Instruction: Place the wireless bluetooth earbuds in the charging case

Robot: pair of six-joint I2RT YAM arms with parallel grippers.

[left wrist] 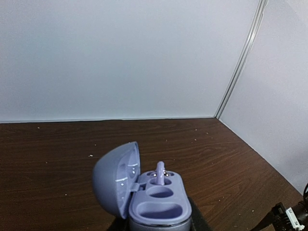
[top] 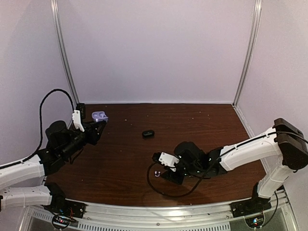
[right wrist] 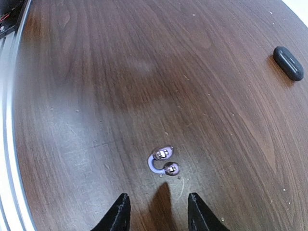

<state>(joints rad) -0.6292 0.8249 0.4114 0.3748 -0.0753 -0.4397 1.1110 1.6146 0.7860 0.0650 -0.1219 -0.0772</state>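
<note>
One wireless bluetooth earbud (right wrist: 163,154), a glossy pale-purple piece with two small bulbs joined by a curved band, lay loose on the dark wooden desk (right wrist: 96,72). It sat just ahead of the right claw (right wrist: 158,198). That claw hung low over the desk with its two black fingers (right wrist: 120,211) standing apart and nothing between them but bare wood. The earbud sat roughly in line with the gap, beyond the fingertips and touching neither. From above, the bud showed as a small bright speck on the near middle of the desk, just beside the claw's tip. A black oval object (right wrist: 288,62) lay farther off toward the back of the desk, well apart from both. Over at the far left, the left claw (top: 97,124) was closed on the charging case (left wrist: 159,207) and held it up off the desk near the back-left corner. The case's lid (left wrist: 113,180) stood hinged open to the left, showing the lavender inside. A second pale-purple earbud (left wrist: 160,172) stood up out of the far well, while the near well lay bare. The case and the loose earbud were well apart.
</note>
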